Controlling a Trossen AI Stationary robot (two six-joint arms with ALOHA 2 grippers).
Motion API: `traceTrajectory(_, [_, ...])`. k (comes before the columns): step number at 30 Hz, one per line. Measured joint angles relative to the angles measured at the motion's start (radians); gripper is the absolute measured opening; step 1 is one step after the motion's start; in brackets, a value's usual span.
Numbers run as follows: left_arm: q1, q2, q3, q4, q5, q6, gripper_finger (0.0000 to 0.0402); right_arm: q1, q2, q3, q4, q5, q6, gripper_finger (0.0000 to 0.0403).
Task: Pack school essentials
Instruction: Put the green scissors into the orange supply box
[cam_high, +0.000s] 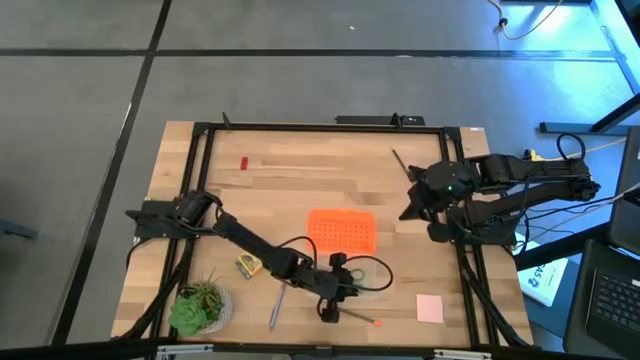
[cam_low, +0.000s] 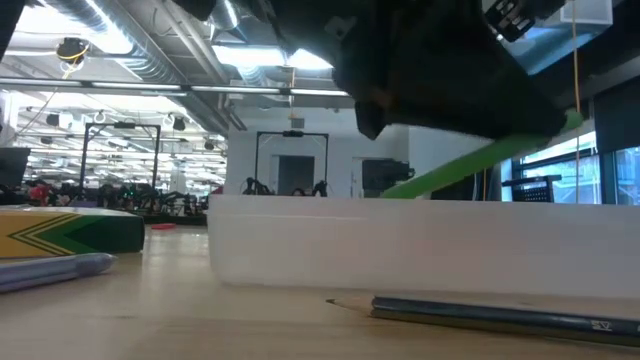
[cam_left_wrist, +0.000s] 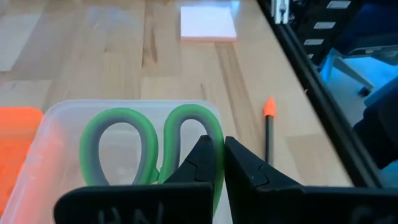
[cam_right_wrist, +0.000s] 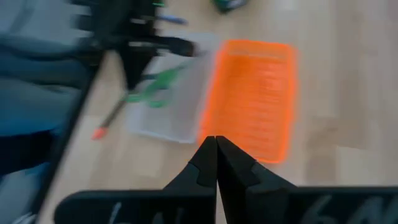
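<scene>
Left wrist view: scissors held at the clear case

My left jaws are clamped on the green-handled scissors (cam_left_wrist: 118, 118), whose handles sit tilted over the clear case (cam_left_wrist: 43, 134); I judge I should lower them flat inside its walls before letting go. Count: one scissors, one case, one pencil (cam_left_wrist: 268, 134) just beyond and a second pencil (cam_high: 402, 160) far off, one note pad (cam_left_wrist: 208, 23), one pen (cam_high: 276, 308), one crayon box (cam_high: 248, 265), one eraser (cam_high: 244, 161). My right jaws wait pressed together, well apart.

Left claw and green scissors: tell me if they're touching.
Touching. The left wrist view shows the left claw pinched on the green scissors handle loop, above the clear case.
</scene>
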Motion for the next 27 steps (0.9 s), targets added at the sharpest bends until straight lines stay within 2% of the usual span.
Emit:
traceTrajectory(5, [0.006,0.006,0.001,-0.005,0.000,0.000,0.0004,0.000,0.000,0.000,0.001,-0.197,-0.018,0.0006])
traceTrajectory(7, [0.008,0.006,0.001,-0.009,-0.001,0.000,0.0004,0.000,0.000,0.000,0.001,-0.228,-0.018,0.0004])
traceTrajectory(27, [0.044,0.038,0.000,-0.020,0.007,-0.026,0.0009,0.000,0.000,0.000,0.001,-0.219,-0.021,0.0007])
